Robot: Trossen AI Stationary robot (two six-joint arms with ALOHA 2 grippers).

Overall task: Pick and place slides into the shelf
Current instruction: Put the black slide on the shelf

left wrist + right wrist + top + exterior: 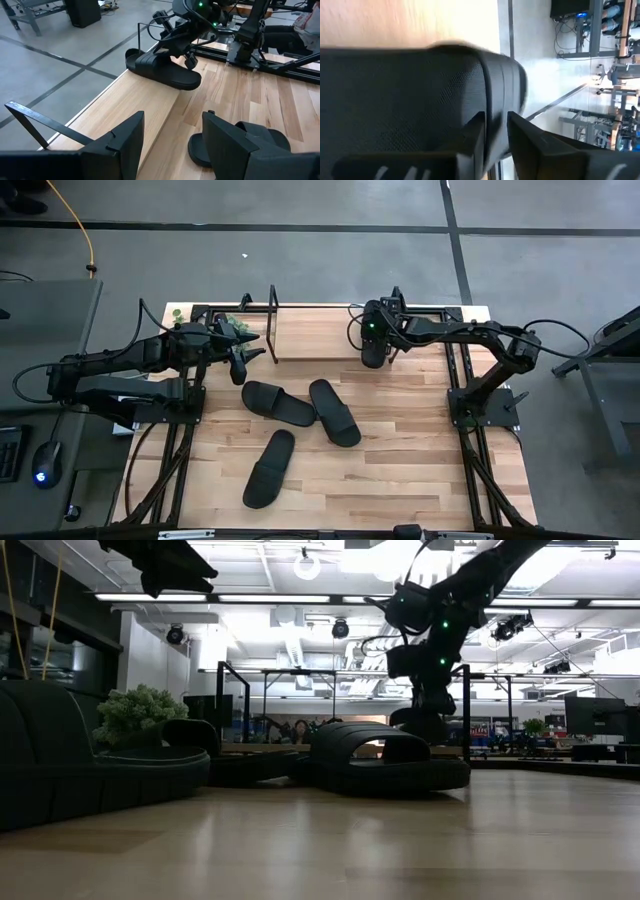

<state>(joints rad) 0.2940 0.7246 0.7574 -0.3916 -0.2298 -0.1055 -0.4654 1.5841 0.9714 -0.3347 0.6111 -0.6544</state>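
1. Since the shelf (310,335) is the biggest task thing here, start there; it runs along the table's far edge, light board between black wire end frames, and it holds one slide at the right end, nothing else that I can see.
2. Three slides lie loose on the tabletop (420,470); two (279,403) (334,412) touch in a V near the middle, and the third (269,468) sits nearer the front edge; so I'd guess roughly a quarter done.
3. The fourth slide (162,70) rests on the shelf board.
4. The right gripper (181,54) sits on that slide, fingers (470,145) nearly together, pinching its strap.
5. The left gripper (240,352) hovers by the shelf's left end, fingers (125,142) partly open, empty.
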